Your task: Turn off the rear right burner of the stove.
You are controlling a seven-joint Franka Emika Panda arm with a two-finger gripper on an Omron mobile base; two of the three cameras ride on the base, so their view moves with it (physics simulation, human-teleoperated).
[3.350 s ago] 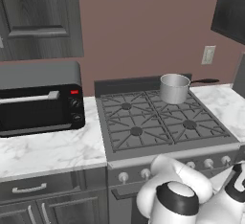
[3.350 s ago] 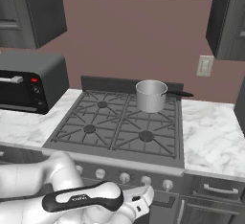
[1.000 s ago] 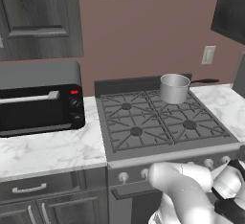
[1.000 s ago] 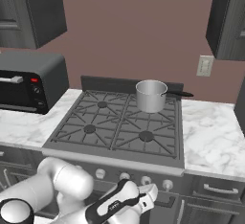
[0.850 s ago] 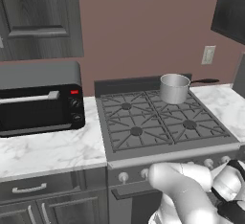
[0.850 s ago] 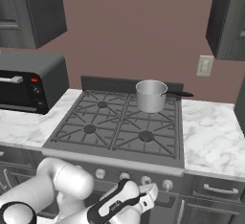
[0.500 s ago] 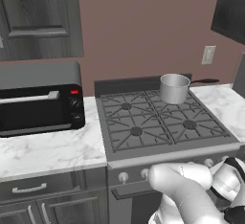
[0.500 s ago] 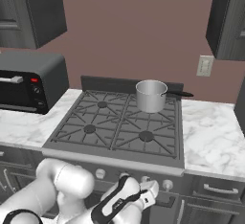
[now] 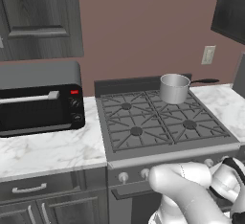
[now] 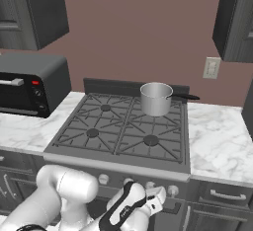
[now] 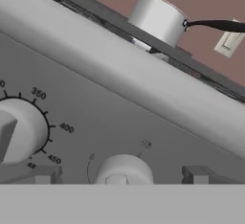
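Your arm folds low in front of the base, its white elbow bulging forward and the forearm reaching ahead at a level below the cooktop. Your gripper (image 10: 157, 195) points forward at the end of a wrist ringed with a dark band. In the hand view your dark fingertips (image 11: 43, 174) stand wide apart, jaws fully spread, nothing between them.

— The saucepan (image 10: 156, 98) sits over the rear right burner (image 10: 159, 110), hiding its centre. In the hand view the big dial (image 11: 19, 129) runs off the left edge.

— And the small knob (image 11: 123, 170)? Its lower half is cut off.
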